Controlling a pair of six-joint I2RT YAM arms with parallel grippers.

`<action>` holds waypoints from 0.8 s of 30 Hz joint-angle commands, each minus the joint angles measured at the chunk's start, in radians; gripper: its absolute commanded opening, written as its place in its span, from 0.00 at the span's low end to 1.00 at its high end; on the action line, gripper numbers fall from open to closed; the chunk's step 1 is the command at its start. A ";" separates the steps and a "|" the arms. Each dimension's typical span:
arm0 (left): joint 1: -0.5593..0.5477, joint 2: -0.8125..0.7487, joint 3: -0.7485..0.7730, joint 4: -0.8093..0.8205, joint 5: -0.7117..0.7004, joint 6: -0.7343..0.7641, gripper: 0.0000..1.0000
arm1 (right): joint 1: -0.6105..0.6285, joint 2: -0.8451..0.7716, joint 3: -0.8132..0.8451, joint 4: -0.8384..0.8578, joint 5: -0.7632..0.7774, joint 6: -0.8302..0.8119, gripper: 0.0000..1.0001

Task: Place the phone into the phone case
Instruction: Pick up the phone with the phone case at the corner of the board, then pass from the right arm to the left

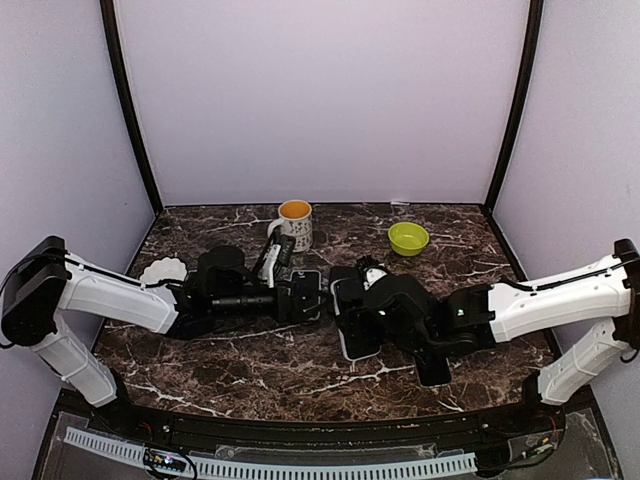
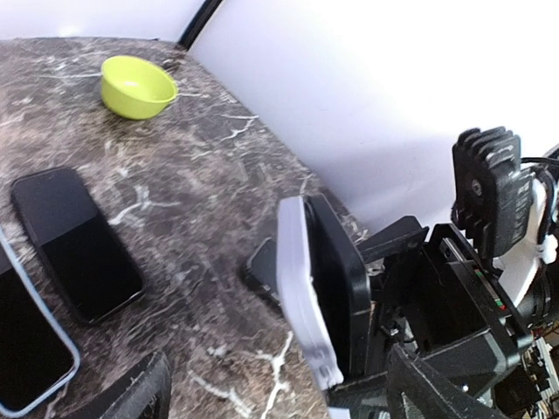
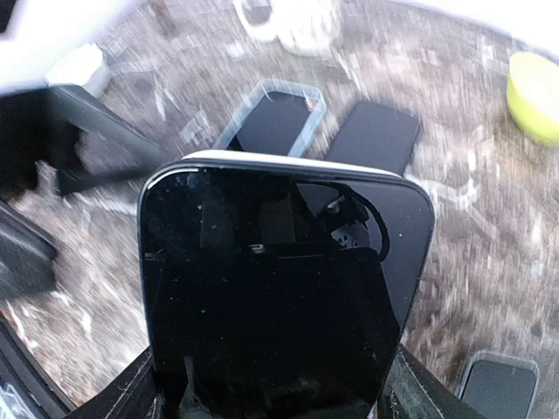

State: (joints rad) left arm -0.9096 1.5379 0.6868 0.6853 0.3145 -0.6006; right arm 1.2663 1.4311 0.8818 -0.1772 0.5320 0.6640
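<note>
As the phone (image 3: 279, 288) stood clamped, the phone case (image 3: 271, 118) lay flat close by

Because its jaws stood wide apart with nothing between the fingers, the left gripper (image 1: 298, 298) looked placed to steady things rather than carry. It hung well above the marble table (image 1: 250, 360), just beside the clear-rimmed phone case. That case lay flat, open face up (whether its dark inside was bare could not be told), which would suit a phone pressed down from above. Just beside it, on the right in the top view, lay a second black handset (image 2: 74, 244), screen up. Further right, the right gripper (image 3: 279, 384) was closed on the phone's two side edges. It held the phone upright, glass toward its own wrist camera, white rim edge-on to the left wrist camera. Gripping by the edges left both faces free, probably so the back could meet the case. By my reading the seating was not yet begun: the phone was aloft, apart from the case. At the back, right of centre, a green bowl (image 1: 408, 238) sat well apart.
</note>
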 commanded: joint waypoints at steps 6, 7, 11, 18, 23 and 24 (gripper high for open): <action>-0.035 0.077 0.105 0.119 0.046 0.010 0.85 | 0.033 -0.025 0.039 0.161 0.089 -0.160 0.38; -0.035 0.089 0.116 0.116 0.041 0.006 0.80 | 0.035 -0.024 0.042 0.161 0.093 -0.167 0.38; -0.037 0.103 0.124 0.118 0.046 0.002 0.51 | 0.044 -0.023 0.052 0.144 0.105 -0.191 0.38; -0.037 0.092 0.109 0.108 0.055 0.027 0.11 | 0.046 -0.048 0.039 0.150 0.118 -0.242 0.38; -0.037 0.080 0.100 0.087 0.063 0.068 0.00 | 0.044 -0.061 0.032 0.141 0.101 -0.289 0.55; -0.037 0.077 0.093 0.080 0.060 0.100 0.00 | 0.042 -0.070 0.026 0.134 0.077 -0.299 0.70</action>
State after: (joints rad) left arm -0.9531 1.6436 0.7971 0.8028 0.3511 -0.6209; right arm 1.2991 1.4185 0.8894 -0.1032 0.6403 0.4213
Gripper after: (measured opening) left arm 0.189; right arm 0.741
